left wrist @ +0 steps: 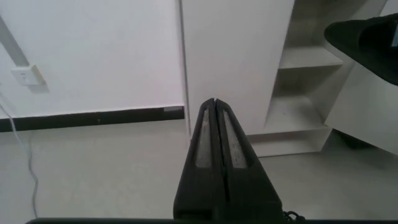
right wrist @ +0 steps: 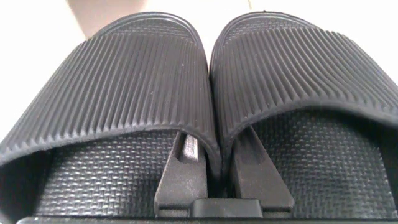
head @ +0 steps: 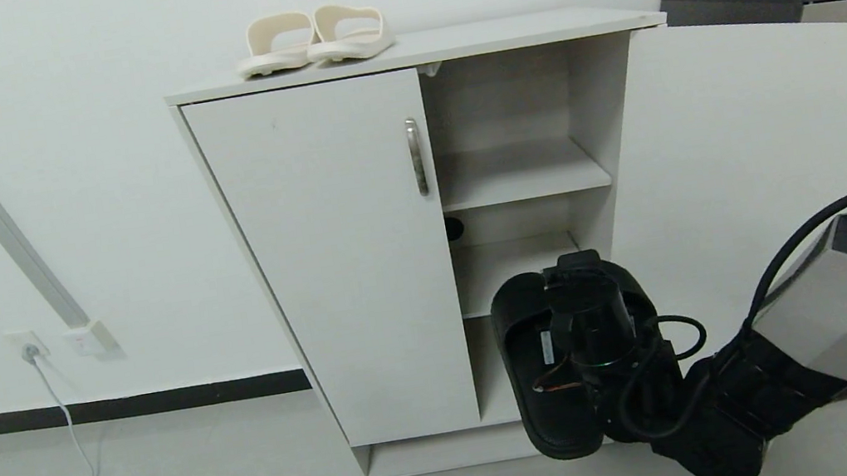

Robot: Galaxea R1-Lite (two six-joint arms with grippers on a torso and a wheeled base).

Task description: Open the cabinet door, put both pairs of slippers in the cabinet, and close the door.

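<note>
My right claw (right wrist: 219, 168) was clenched on the black slippers (head: 534, 389), one finger pushed under each strap so that the two inner strap edges were pinched together between them. That seemed the right place to hold: one grip carried both shoes side by side. The straps were ribbed in fine ridges and the footbeds pebbled. They looked like soft moulded foam or rubber, so I judged the pair light, a bit floppy at the heels, and grippy rather than slick. I expected them to bend rather than break if they nudged a shelf.

Just beyond the claw stood the cabinet (head: 510, 32), smooth white board with square edges. Its right door (head: 757, 163) was swung wide off to the claw's right. Its left door (head: 327, 269), with a slim metal handle (head: 416, 157), was closed to the claw's left. The pair hung in front of the lower opening, the bottom compartment behind it and the middle shelf (head: 515, 262) just above and past the toes.

The cream slippers (head: 314, 38) sat high above the claw and to its left on the cabinet top, side by side and touching. They were thick-soled with broad rounded straps, and I guessed the same light, yielding stuff; pinching the meeting straps would suit them too.

My left claw (left wrist: 214, 143) was closed on nothing, its flat pads pressed together, held low over the pale floor with the cabinet ahead of it.
</note>
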